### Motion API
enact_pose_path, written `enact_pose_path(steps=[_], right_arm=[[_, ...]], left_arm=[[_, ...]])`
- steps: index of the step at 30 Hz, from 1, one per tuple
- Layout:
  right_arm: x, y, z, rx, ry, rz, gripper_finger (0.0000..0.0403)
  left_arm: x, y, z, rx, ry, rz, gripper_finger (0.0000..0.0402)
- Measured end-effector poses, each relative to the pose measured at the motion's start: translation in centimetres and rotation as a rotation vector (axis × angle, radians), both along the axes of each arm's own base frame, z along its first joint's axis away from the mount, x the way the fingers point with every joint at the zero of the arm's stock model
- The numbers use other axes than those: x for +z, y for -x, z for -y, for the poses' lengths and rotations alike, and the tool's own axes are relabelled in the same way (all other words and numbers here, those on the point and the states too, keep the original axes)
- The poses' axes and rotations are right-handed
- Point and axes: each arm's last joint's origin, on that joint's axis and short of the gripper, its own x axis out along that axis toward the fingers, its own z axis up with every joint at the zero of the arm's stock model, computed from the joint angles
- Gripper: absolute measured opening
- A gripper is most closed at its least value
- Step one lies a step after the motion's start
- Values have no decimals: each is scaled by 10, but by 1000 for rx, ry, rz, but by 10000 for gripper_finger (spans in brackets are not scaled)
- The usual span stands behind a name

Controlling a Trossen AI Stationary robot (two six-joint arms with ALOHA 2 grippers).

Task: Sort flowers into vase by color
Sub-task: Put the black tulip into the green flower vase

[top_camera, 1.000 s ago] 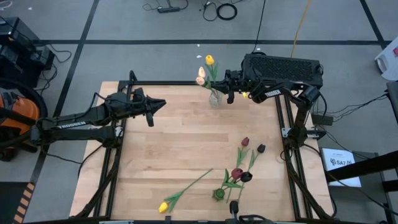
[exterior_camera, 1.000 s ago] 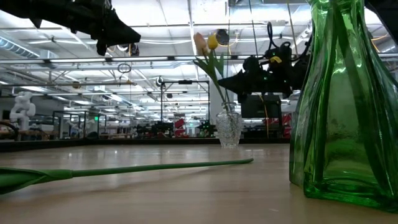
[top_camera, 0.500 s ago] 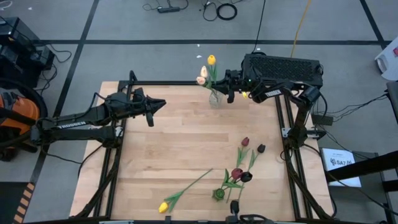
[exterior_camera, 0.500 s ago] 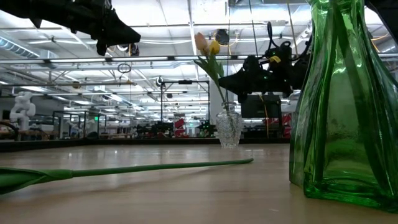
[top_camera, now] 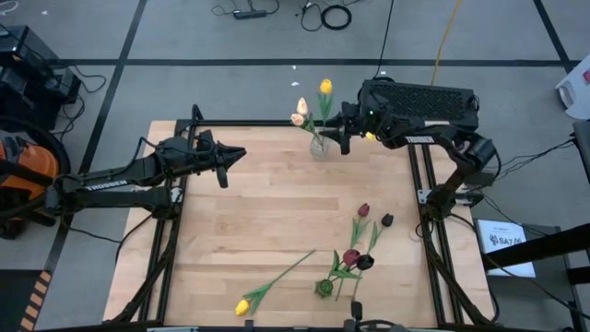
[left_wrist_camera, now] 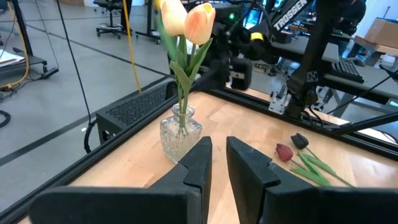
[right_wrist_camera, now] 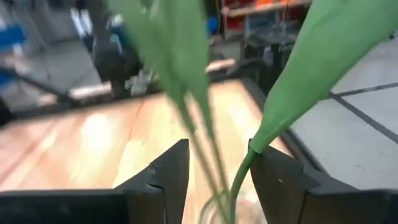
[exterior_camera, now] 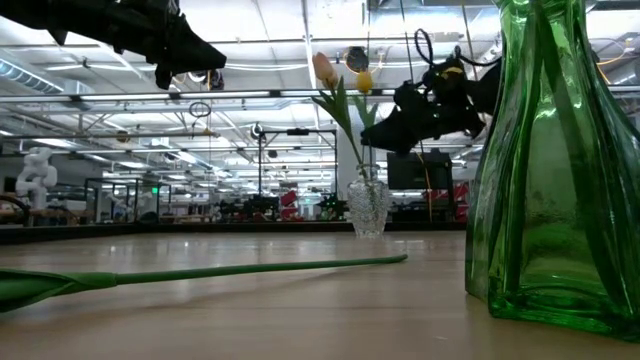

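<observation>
A clear glass vase (top_camera: 317, 145) stands at the table's far edge and holds two pale peach tulips (top_camera: 300, 112) and a yellow tulip (top_camera: 324, 87), stems down in it. My right gripper (top_camera: 343, 130) hangs just right of the vase, open, with the green stems (right_wrist_camera: 200, 134) between its fingers. My left gripper (top_camera: 238, 154) hovers to the left of the vase, slightly open and holding nothing. A green vase (top_camera: 324, 288) stands near the front edge. Dark red (top_camera: 363, 210) and near-black (top_camera: 387, 219) tulips lie on the table's right. My right gripper stands open, level, on either side of the stems above the clear vase's mouth. The yellow tulip's stem (right_wrist_camera: 240, 180) runs close beside one finger (right_wrist_camera: 273, 177); I cannot tell whether they touch.
Another yellow tulip (top_camera: 242, 307) lies near the front edge, its long stem (exterior_camera: 250, 268) flat on the wood. More dark tulips (top_camera: 358, 259) lie beside the green vase (exterior_camera: 545, 170). Black frame rails (top_camera: 429, 212) border the table.
My right gripper has opened beside the clear vase and tipped its fingers slightly downward. The yellow tulip has leaned over in the vase, its head swinging toward the table's right. My left arm has kept still.
</observation>
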Motion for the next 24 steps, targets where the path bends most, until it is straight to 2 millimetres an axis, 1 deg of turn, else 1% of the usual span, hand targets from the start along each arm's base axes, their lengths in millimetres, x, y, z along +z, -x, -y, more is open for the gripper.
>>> enact_pose_path(steps=[4, 11, 20, 24], right_arm=[[5, 0, -10, 39, 73, -42, 160], [20, 3, -21, -62, 197, -112, 155], [20, 8, -30, -87, 159, -317, 155], [27, 8, -29, -120, 90, -377, 155]], left_arm=[[0, 0, 0, 0, 0, 0, 54], [0, 0, 0, 0, 0, 0, 54], [0, 0, 0, 0, 1, -2, 54], [0, 0, 0, 1, 3, -2, 54]])
